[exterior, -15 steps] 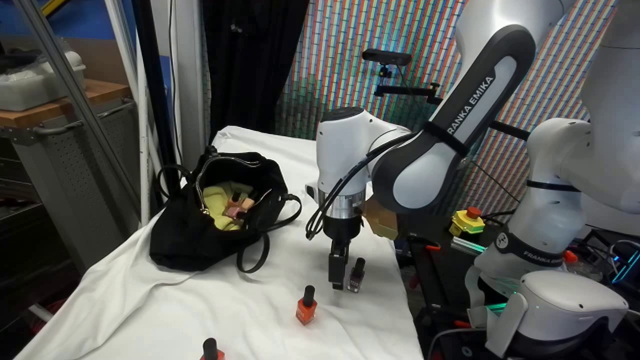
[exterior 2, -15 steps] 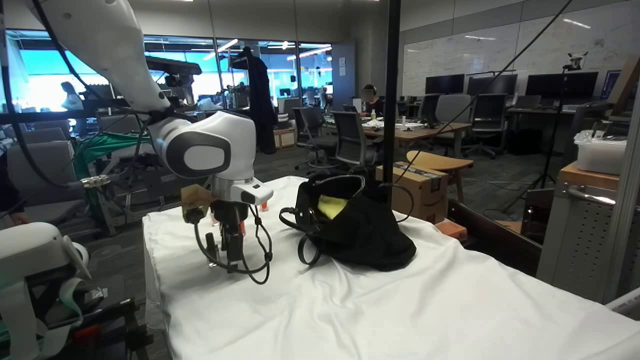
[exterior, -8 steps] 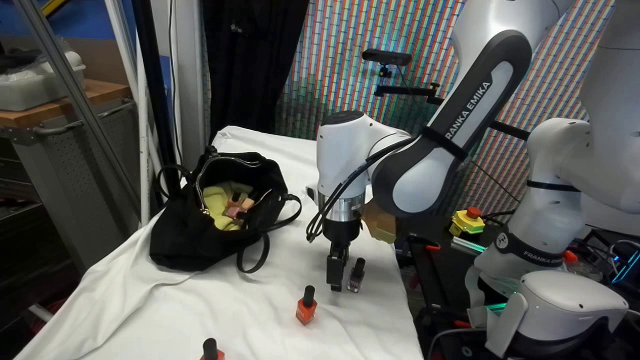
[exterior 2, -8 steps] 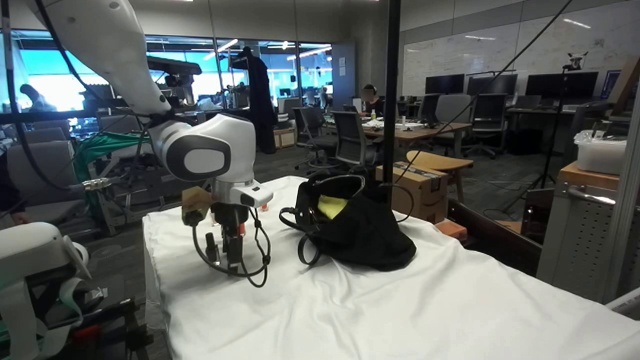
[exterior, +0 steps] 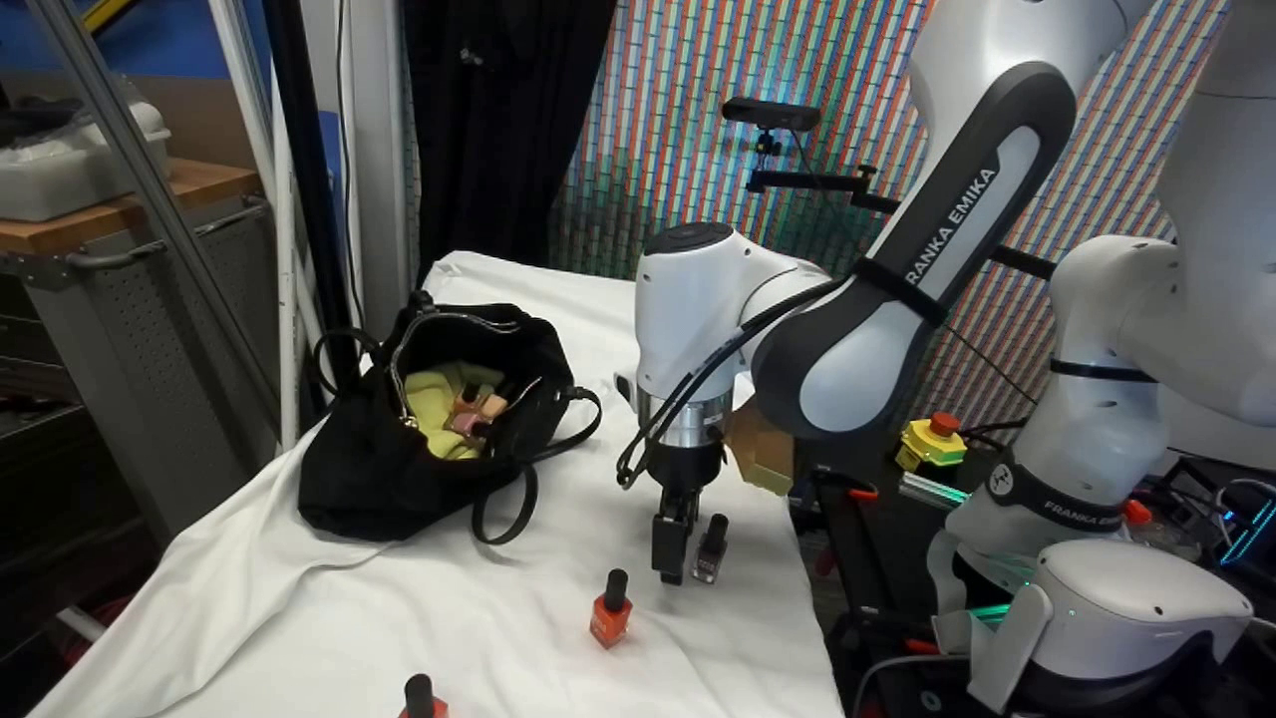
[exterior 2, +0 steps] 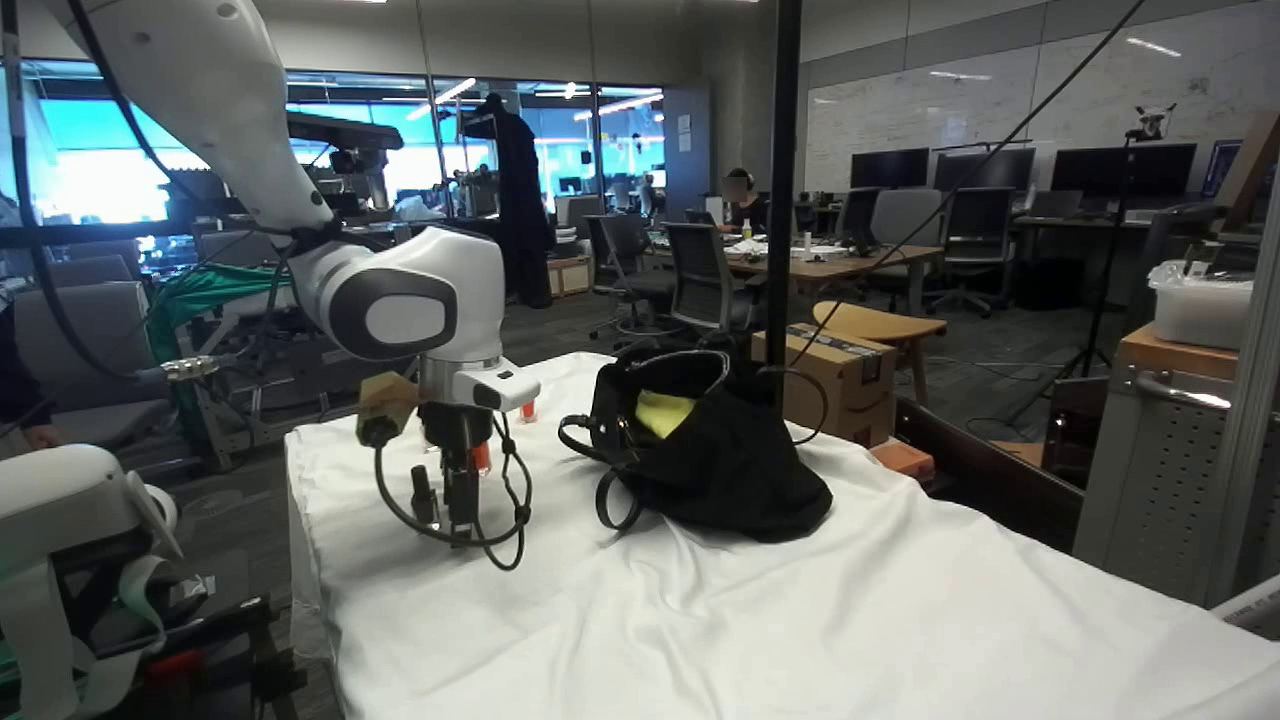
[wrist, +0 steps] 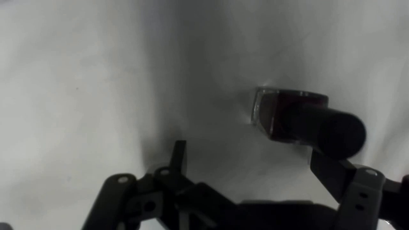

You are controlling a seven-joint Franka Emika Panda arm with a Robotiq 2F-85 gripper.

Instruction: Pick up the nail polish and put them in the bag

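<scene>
White-draped, the desk (exterior: pixel 498 628) bears dark nail polish (exterior: pixel 709 561) upright near its robot-side edge, just beside jaws spread wide, holding nothing; two orange-red bottles (exterior: pixel 610 622) stand apart, and the black bag (exterior: pixel 389 489), other bottles (exterior: pixel 466 424) inside, rests by the opposite edge.

A dark nail polish (exterior: pixel 709 562) and two orange bottles (exterior: pixel 609 621) stand upright, paler bottles (exterior: pixel 464 423) inside the open bag (exterior: pixel 374 489).

Windows (exterior 2: pixel 110 192) glow bright; office chairs (exterior 2: pixel 698 270) stand near a wooden table (exterior 2: pixel 835 266).
</scene>
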